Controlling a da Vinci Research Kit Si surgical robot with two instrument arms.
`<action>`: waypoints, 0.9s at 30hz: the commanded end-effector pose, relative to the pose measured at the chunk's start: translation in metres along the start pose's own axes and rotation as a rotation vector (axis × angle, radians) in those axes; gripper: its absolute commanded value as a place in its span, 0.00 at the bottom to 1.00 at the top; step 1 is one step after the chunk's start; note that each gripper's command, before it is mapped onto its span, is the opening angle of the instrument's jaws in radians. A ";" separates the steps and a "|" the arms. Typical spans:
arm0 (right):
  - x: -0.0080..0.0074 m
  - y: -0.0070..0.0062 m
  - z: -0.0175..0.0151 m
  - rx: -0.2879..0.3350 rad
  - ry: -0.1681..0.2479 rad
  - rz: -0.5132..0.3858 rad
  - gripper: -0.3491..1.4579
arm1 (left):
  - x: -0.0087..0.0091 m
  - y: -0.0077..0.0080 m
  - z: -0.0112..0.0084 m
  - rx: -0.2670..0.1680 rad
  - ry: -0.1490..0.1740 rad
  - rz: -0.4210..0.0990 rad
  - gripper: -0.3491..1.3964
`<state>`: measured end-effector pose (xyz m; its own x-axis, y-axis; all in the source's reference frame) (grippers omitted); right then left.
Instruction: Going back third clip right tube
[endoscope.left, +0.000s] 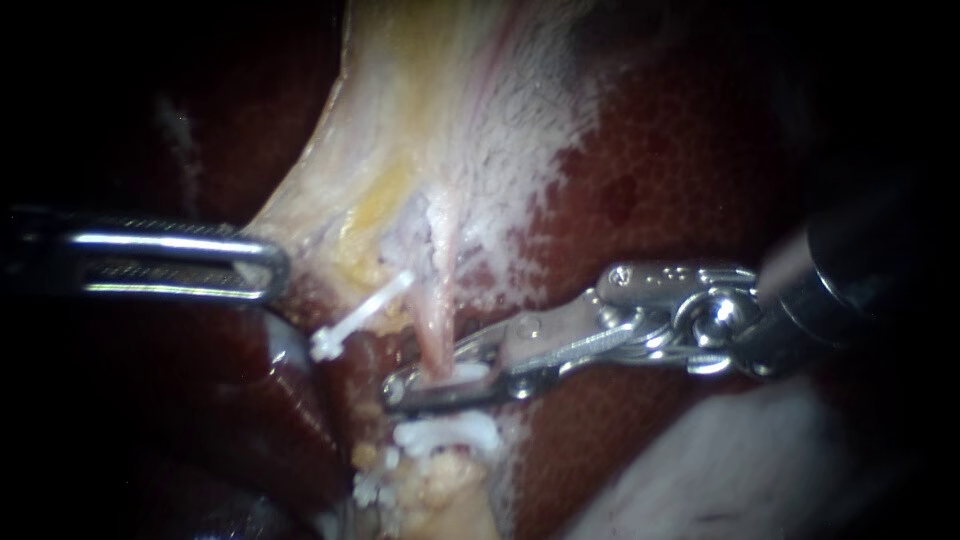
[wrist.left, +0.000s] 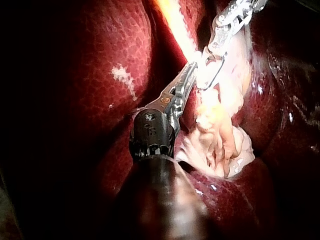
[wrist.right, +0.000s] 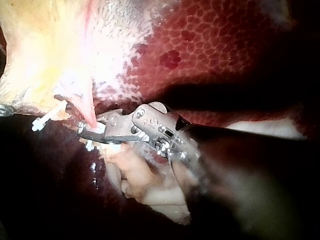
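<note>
The right tube (endoscope.left: 436, 325) is a thin pink strand. It drops out of the pale tissue (endoscope.left: 420, 130) and passes between the jaws of my right instrument (endoscope.left: 425, 372), a little toward 8 o'clock from the middle of the endoscope view. A white clip (endoscope.left: 468, 374) lies across it there, in the narrow gap between the two jaws. The jaws stand slightly apart, one on each side of clip and tube, and I cannot tell whether either presses on them.

Just beside that clip, at 6 o'clock, the lower clips (endoscope.left: 447, 436) sit bunched on the same line, with lumpy yellowish fat (endoscope.left: 445, 482) beneath. At 10 o'clock from the jaws a slanted clip (endoscope.left: 360, 312) stands apart from the tube. In the right wrist view the tube (wrist.right: 86, 109) narrows to a point just at the tips of my right instrument (wrist.right: 91, 130).

Farther out at 9 o'clock, my left instrument (endoscope.left: 268, 265) comes in level. Its slotted jaws are closed on the edge of the pale tissue, which is drawn toward them. In the left wrist view my left instrument (wrist.left: 192, 70) has its tip sunk in that tissue (wrist.left: 220, 115).

Under everything lies the liver (endoscope.left: 700, 180), dark red, wet and finely mottled, with a whitish film where it meets the pale tissue. A blurred pale mass (endoscope.left: 720, 470) that I cannot identify sits at 4 o'clock. Everything beyond is dark.
</note>
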<state>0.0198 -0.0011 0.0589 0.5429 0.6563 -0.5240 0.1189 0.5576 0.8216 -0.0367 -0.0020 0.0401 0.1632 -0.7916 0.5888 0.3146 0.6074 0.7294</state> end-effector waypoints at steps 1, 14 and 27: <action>-0.0001 0.0001 0.0000 0.000 0.000 -0.001 0.00 | 0.0000 0.0000 0.0000 0.000 0.000 0.000 0.00; -0.0001 0.0001 0.0000 -0.008 0.008 -0.013 0.15 | 0.0001 0.0000 0.0000 0.000 0.000 0.001 0.00; 0.0001 0.0004 -0.0005 -0.058 0.071 -0.181 0.50 | 0.0003 0.0002 0.0001 0.000 0.000 0.002 0.00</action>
<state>0.0194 -0.0004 0.0591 0.4526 0.5669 -0.6883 0.1602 0.7077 0.6881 -0.0367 -0.0021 0.0405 0.1635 -0.7902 0.5907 0.3146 0.6092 0.7279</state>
